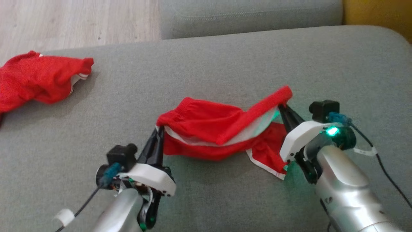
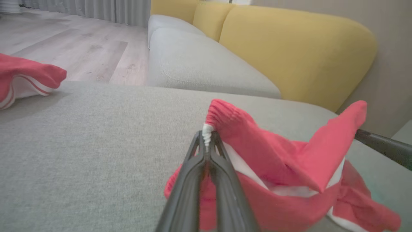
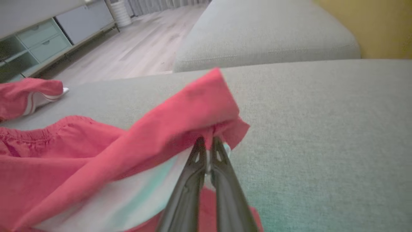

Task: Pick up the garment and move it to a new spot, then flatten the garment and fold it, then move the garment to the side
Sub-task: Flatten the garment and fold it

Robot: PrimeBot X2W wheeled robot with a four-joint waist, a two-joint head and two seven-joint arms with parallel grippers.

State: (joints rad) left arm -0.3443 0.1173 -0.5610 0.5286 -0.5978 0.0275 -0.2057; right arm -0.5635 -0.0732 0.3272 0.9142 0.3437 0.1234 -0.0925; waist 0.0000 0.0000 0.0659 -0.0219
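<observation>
Left hand (image 1: 160,131) pinching red garment (image 1: 209,124) at waistband edge, right hand (image 1: 281,109) pinching opposite edge, grey cushion (image 1: 225,64) stretching beyond

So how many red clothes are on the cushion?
2. The held garment hangs pinched between the left gripper and right gripper; the other garment lies at the left edge of the grey cushion. None looks hidden.

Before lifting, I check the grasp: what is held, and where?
Both are shut on the near garment: the left end effector at the waistband's left end, the right end effector at its raised right edge.
</observation>
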